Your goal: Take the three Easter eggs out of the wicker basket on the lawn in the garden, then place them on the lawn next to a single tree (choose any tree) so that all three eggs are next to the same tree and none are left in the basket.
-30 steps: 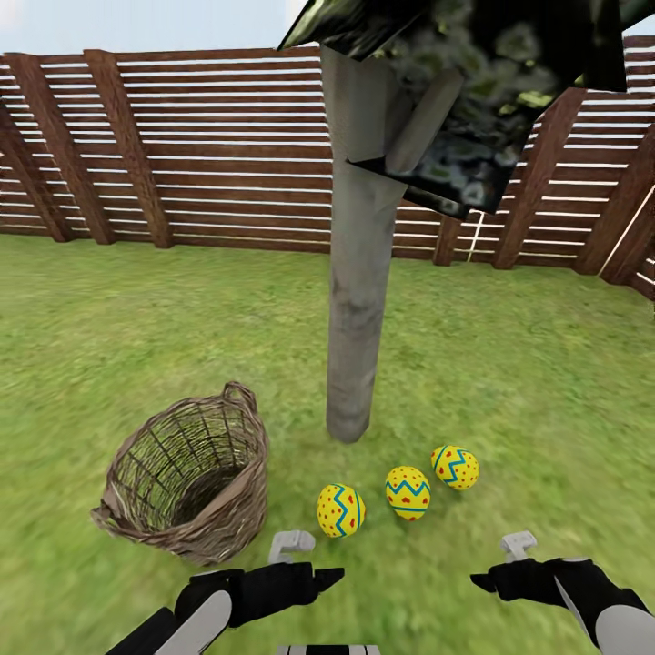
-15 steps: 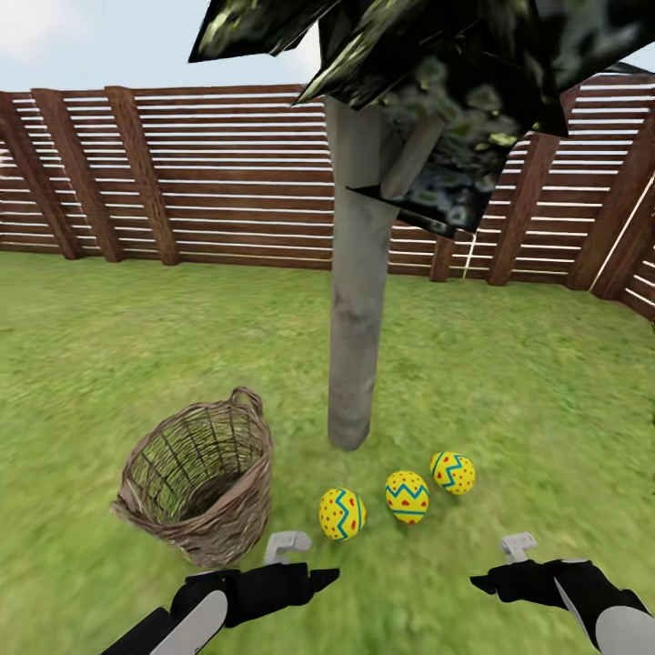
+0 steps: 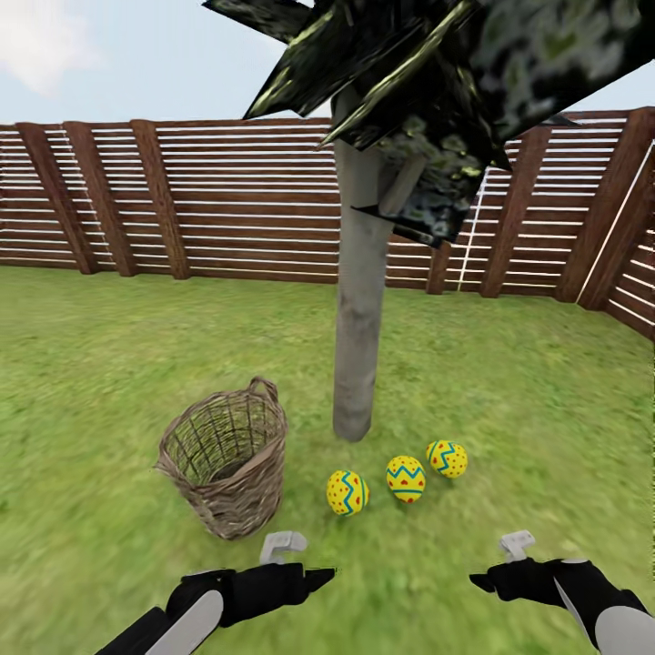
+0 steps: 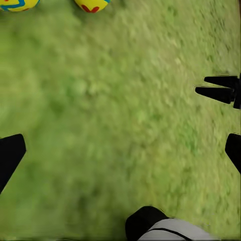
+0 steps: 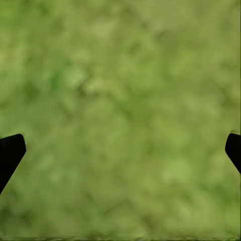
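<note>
**Both claws empty, eggs by the trunk**

Our left black claw and right black claw hang spread and empty over the mottled green lawn. The three yellow zigzag-banded Easter eggs lie on grass at the pale grey-brown tree trunk's five o'clock; the grey-brown woven-twig wicker basket stands at its seven, seemingly empty. We judge the eggs light, hard and slippery: pinch across the middle. Our left wrist view catches two egg bottoms; our right wrist view, grass.
</note>
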{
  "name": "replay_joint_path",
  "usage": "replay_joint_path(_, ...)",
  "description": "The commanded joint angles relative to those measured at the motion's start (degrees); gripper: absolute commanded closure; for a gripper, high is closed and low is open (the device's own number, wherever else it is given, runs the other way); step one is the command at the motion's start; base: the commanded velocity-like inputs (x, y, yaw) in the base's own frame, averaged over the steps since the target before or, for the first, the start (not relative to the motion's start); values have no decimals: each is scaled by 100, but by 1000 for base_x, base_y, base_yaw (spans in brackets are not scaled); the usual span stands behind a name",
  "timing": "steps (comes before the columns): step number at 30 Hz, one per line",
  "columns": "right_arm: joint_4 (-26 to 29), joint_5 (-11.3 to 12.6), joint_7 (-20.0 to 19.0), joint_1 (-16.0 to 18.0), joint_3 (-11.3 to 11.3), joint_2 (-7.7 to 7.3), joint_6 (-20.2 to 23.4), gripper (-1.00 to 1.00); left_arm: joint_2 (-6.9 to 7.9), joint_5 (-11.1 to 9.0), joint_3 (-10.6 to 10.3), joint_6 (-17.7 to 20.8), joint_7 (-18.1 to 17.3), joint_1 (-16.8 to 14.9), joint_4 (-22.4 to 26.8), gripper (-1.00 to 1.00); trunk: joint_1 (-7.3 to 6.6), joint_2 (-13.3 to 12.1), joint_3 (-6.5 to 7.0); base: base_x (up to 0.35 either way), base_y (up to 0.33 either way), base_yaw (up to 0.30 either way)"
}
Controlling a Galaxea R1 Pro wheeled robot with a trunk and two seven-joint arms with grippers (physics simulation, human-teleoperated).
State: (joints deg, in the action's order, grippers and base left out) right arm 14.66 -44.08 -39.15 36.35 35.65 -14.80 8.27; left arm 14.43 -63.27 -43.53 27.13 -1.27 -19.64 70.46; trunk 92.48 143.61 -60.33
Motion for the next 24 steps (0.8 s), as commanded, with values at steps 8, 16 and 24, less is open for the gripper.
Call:
replay_joint_path(8, 11, -21, 361, -3, 47, 4, 35, -100, 115, -12, 337, -9, 0, -5, -447, -100, -25, -9, 173, -315, 68, 0)
replay_joint_path(16, -74, 32, 1176, -29, 56, 108, -220, -100, 194, -1, 430, -52, 4, -5, -934, -100, -46, -19, 350, -61, 12, 0)
replay_joint_path(24, -611, 49, 1906, -32, 56, 127, -586, -100, 309, -9, 434, -92, 0, -5, -1507, -100, -66, -30, 527, -1, 0, 0)
